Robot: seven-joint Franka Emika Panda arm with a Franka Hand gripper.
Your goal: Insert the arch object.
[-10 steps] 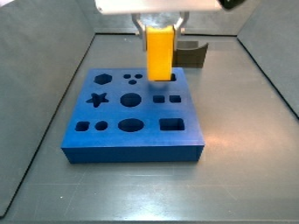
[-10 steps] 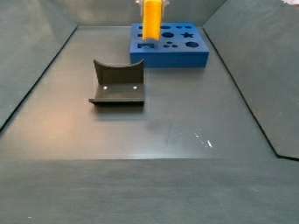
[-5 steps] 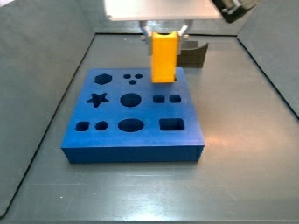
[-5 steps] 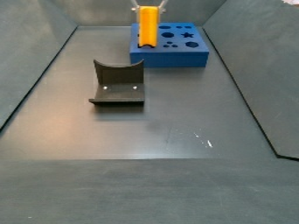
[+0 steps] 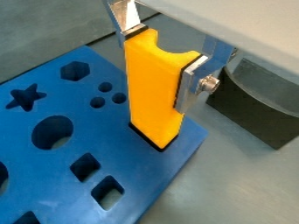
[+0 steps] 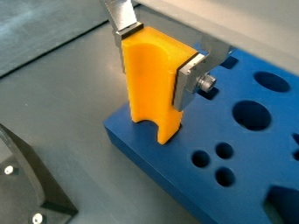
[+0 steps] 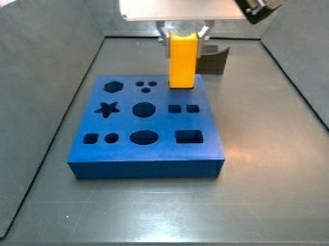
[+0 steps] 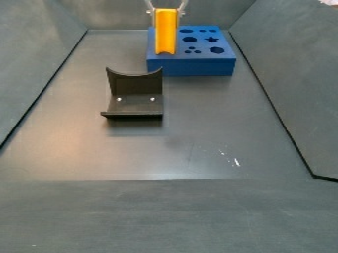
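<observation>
The blue board lies flat on the grey floor. Its top is cut with shaped holes: a star, a hexagon, rounds and squares, all of them bare.

The gripper hangs over the board's far right corner in a side view. Its fingers are clamped on the flat faces of the arch. That is a tall orange-yellow piece, held upright, with a curved groove running down its length.

In both wrist views the arch's lower end stands right at a dark slot close to the board's edge. The groove shows above the board's top. I can't tell whether the tip is inside the slot or only touching its mouth.

The arch is right by the board's edge, with only a thin strip of blue beyond the slot.

The fixture stands on the floor well apart from the board, its curved back upright. In a side view it shows just behind the arch, near the far wall. Around it the floor runs open to the side walls and the near edge.
</observation>
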